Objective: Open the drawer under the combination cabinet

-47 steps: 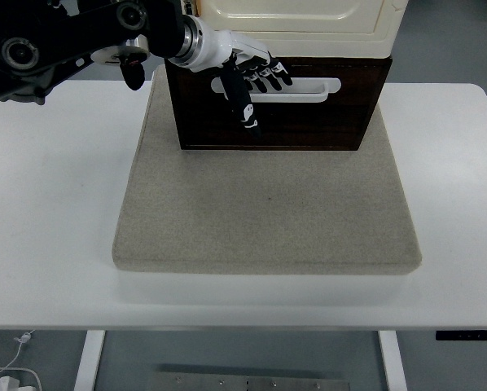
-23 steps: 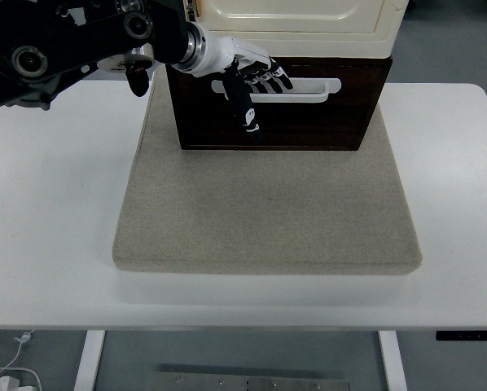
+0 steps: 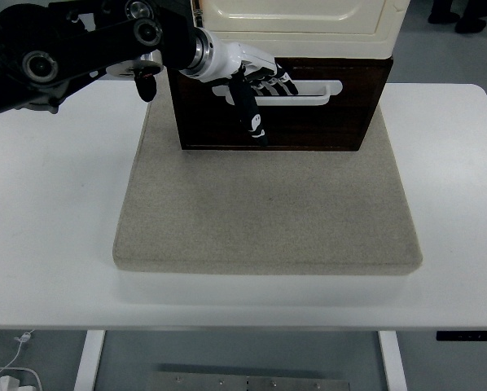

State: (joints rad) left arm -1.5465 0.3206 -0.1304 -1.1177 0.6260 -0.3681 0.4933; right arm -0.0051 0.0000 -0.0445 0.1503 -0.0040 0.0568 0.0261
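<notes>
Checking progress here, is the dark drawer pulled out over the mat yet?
No, the drawer front sits flush under the cream cabinet, with the left hand at its white handle.

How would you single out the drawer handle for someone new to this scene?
On the beige mat stands a cream cabinet over a dark brown drawer. The handle is the white horizontal bar on its front, where the left robot hand is.

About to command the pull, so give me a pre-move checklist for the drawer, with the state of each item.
1. Left hand at the white handle: ok.
2. Fingers hooked behind the handle: cannot tell.
3. Drawer shut, front flush under the cream cabinet: ok.
4. Grey mat in front of the drawer free for it to slide out: ok.
5. Right arm out of the pull path: ok, not in view.
</notes>
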